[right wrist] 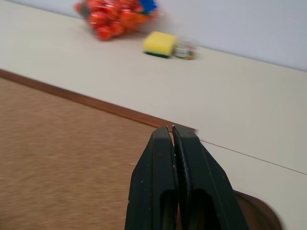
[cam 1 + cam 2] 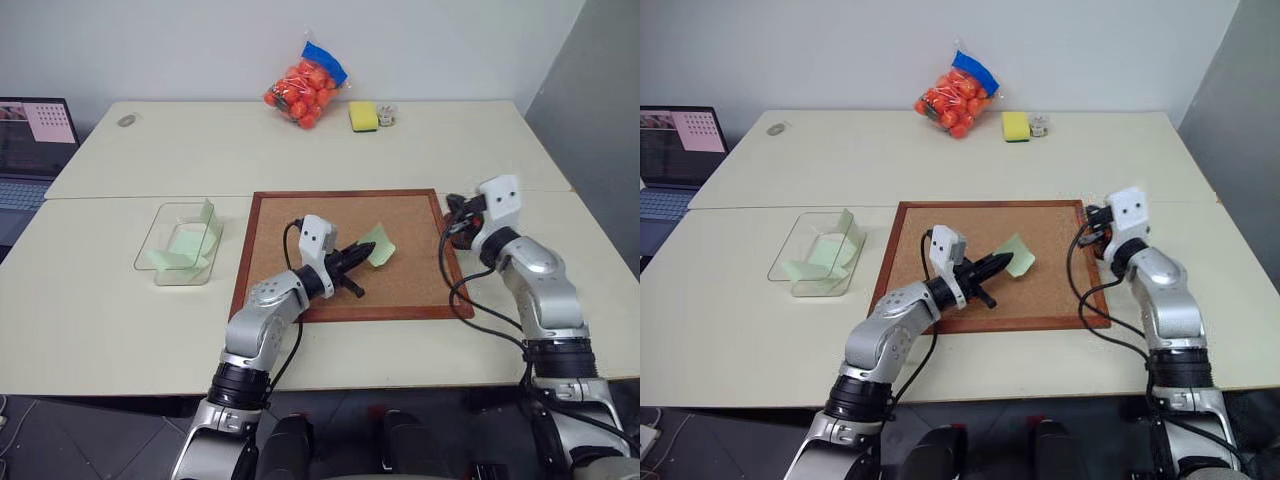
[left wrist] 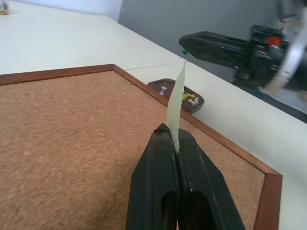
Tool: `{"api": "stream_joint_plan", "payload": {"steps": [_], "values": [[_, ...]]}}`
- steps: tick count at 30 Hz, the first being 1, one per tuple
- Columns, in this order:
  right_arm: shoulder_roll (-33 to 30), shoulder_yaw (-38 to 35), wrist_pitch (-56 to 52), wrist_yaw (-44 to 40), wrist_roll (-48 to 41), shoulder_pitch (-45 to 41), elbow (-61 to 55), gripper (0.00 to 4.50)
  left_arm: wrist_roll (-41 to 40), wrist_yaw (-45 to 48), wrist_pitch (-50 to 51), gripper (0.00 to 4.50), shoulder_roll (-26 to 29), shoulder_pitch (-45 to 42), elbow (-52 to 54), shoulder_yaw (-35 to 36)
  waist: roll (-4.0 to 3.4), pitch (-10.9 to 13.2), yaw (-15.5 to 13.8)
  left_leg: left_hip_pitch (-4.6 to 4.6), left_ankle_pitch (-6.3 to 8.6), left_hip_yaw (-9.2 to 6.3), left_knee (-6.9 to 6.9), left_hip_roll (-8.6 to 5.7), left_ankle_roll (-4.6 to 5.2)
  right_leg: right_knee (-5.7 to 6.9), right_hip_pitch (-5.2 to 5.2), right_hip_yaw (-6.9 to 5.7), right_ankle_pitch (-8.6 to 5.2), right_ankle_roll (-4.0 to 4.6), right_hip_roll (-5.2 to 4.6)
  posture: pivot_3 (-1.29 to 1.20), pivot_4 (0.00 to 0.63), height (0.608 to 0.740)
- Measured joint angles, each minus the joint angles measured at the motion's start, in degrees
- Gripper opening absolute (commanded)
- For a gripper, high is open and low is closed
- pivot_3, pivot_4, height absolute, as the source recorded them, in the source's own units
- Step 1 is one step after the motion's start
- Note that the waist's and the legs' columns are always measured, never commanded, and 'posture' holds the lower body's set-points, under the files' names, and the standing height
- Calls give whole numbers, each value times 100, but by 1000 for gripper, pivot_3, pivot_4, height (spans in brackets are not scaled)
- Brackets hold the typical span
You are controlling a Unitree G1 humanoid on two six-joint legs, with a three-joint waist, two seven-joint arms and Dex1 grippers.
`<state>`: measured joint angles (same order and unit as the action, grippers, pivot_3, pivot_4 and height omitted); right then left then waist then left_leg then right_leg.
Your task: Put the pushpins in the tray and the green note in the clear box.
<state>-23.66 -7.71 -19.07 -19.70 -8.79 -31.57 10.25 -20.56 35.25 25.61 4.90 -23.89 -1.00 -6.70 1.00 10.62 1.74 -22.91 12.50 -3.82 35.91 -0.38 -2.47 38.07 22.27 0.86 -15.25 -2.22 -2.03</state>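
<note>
Fingers of my left arm (image 3: 173,143): clamped flat on the lower edge of a small pale green paper note (image 2: 379,245), which stands edge-on above the large wood-framed cork board (image 2: 300,215), near its middle.

Fingers of my right arm (image 1: 171,136): closed on a small green pushpin at their tips; they sit beyond the cork board's right frame, over the cream table (image 2: 150,140).

Small dark reddish-brown shallow tray (image 3: 197,104): on the table just outside the board's right edge. I count a whitish pushpin (image 3: 163,90) and a yellow-headed pushpin (image 3: 193,100) inside it; others I cannot make out.

Clear shallow rectangular plastic box (image 2: 163,258): on the table left of the board, well apart from the held note. It holds other pale green slips (image 2: 180,255), one leaning against its wall.

Far edge of the table: net bag of small orange-red balls (image 2: 303,92), yellow sponge (image 2: 363,116), small jar-like object (image 2: 387,115) just beside the sponge.

Laptop (image 2: 30,140): far left.
</note>
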Motion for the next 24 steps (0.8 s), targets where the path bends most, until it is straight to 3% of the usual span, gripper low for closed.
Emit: {"api": "stream_joint_plan", "payload": {"steps": [13, 24], "values": [[114, -135, 201, 404, 83, -430, 1643, 0, -39, 55, 64, 18, -13, -31, 87, -190, 0, 0, 0, -1, 0, 6, 2, 0, 0, 0, 0, 6, 0, 0, 0, 0, 150, 740], [117, -249, 328, 507, 74, -583, 1953, 2327, 40, 18, 46, 0, -7, -31, 86, -193, 0, 0, 1, -1, 0, 8, 2, 0, 0, 0, 0, 7, 1, 0, 0, 0, 150, 740]]}}
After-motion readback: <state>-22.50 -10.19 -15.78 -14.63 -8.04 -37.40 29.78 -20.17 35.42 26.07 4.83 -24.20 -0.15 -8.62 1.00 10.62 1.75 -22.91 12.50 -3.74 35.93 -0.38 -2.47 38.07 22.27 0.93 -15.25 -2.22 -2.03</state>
